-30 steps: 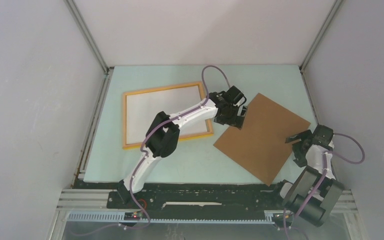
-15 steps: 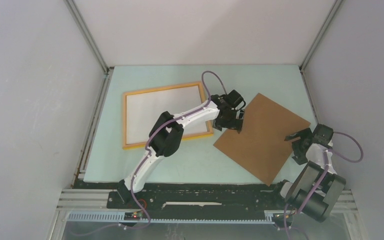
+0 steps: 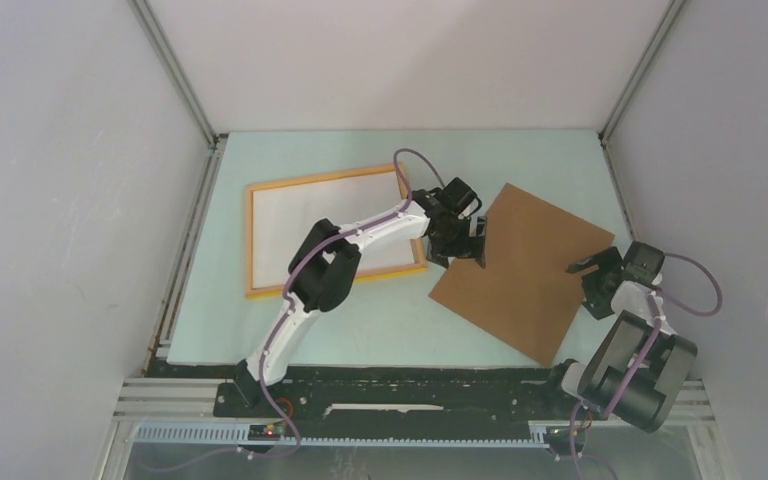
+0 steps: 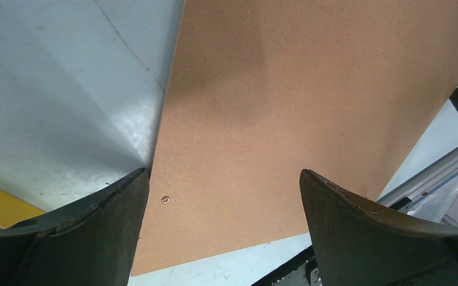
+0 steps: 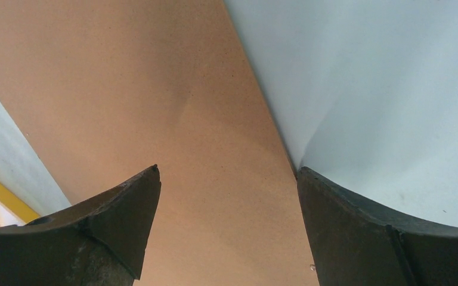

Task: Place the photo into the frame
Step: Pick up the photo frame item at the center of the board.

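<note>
Frame: large rectangular frame (image 3: 249, 240) with a thin yellow-orange wooden rim, flat at left; stiff but fragile.
Photo: the white sheet (image 3: 295, 215) inside the rim seems your photo, face down; thin, bendy, so lift it by an edge.
Left end effector (image 3: 458, 252): wide open, empty, over the corner of the flat brown backing board (image 3: 535, 275).
Right end effector (image 3: 586, 286): wide open, empty, at the board's right edge.

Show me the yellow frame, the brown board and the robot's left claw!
frame (image 3: 249, 240): top view, on its left yellow rim.
brown board (image 3: 525, 272): top view, on the middle of its flat face.
left gripper (image 4: 223, 173): left wrist view, midway between its open fingertips.
</note>
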